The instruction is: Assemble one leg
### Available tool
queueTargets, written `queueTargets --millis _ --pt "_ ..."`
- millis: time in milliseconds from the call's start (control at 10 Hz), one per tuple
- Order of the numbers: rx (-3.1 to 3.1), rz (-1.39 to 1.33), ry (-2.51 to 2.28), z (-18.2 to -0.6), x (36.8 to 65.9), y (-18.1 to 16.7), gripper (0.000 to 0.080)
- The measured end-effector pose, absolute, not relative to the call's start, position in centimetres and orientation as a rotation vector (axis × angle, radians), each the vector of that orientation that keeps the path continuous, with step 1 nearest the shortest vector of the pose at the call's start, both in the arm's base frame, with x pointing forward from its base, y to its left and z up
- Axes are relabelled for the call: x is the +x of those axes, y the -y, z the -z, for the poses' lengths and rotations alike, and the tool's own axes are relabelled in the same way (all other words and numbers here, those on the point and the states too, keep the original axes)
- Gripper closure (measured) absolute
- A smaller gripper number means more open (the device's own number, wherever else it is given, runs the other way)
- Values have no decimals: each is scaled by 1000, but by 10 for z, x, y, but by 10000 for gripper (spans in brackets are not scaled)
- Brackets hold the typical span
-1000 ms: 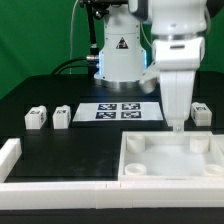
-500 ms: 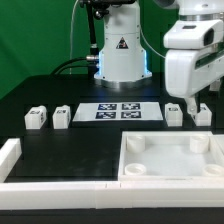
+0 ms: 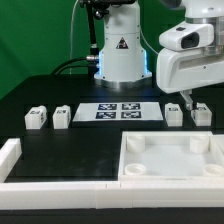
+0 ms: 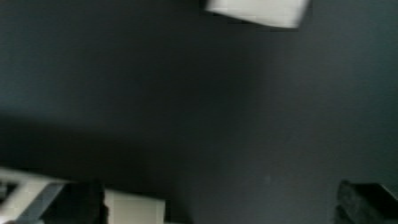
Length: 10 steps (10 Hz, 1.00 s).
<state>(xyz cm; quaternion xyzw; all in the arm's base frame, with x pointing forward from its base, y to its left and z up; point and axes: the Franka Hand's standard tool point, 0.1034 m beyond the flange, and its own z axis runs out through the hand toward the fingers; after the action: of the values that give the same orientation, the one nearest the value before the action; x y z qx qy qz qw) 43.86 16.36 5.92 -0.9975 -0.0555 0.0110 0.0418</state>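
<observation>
Hovering over the black surface with pincer spread wide and empty, close above two small white blocks: one leg just beside the marker board, the other leg further toward the exterior view's right.

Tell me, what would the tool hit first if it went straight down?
Likely the bare table beside the rightmost leg on the exterior view's right, under the open tool; depth is unclear, so a leg is possible.
</observation>
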Motion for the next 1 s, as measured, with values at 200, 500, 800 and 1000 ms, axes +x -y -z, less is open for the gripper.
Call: queueTargets --millis 200,500,800,1000 --pt "-3053 -39 115 -57 436 -166 150" --pt "-3066 -255 125 -57 427 -162 150" --pt "-2986 -826 13 -48 407 -158 150" --pt "-2896 -1116 -3 -51 409 -164 150"
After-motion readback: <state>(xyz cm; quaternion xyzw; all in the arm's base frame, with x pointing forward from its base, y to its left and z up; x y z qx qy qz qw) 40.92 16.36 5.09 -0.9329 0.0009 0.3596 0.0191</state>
